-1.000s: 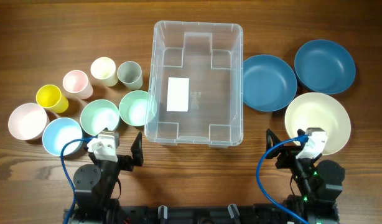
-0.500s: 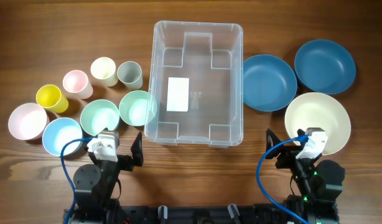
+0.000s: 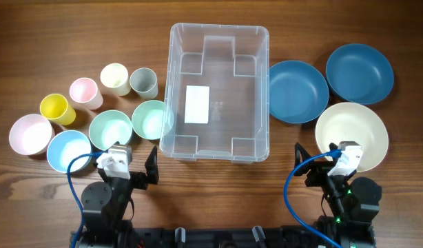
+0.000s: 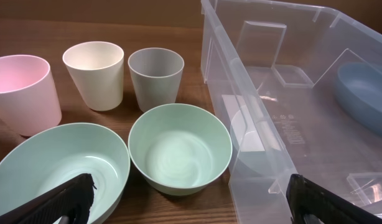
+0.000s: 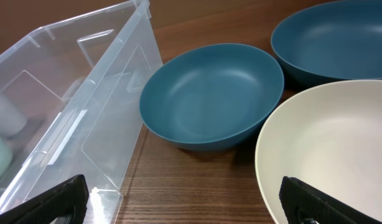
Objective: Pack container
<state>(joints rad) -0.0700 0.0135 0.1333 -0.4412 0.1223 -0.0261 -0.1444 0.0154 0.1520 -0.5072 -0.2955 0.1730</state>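
The clear plastic container [image 3: 218, 41] stands empty in the middle of the table, a white label on its base; it also shows in the left wrist view [image 4: 290, 106] and the right wrist view [image 5: 73, 118]. My left gripper [image 4: 188, 202] is open and empty near the table's front, facing two mint bowls [image 4: 180, 149]. My right gripper [image 5: 185, 202] is open and empty, facing a blue bowl [image 5: 213, 93] and a cream bowl [image 5: 331, 149].
Left of the container stand a pink bowl [image 3: 29, 133], a light blue bowl [image 3: 67, 149], two mint bowls [image 3: 109, 129] and yellow [image 3: 55, 107], pink [image 3: 85, 91], cream [image 3: 115, 77] and grey [image 3: 143, 82] cups. Right: two blue bowls [image 3: 297, 91] and a cream bowl [image 3: 352, 134].
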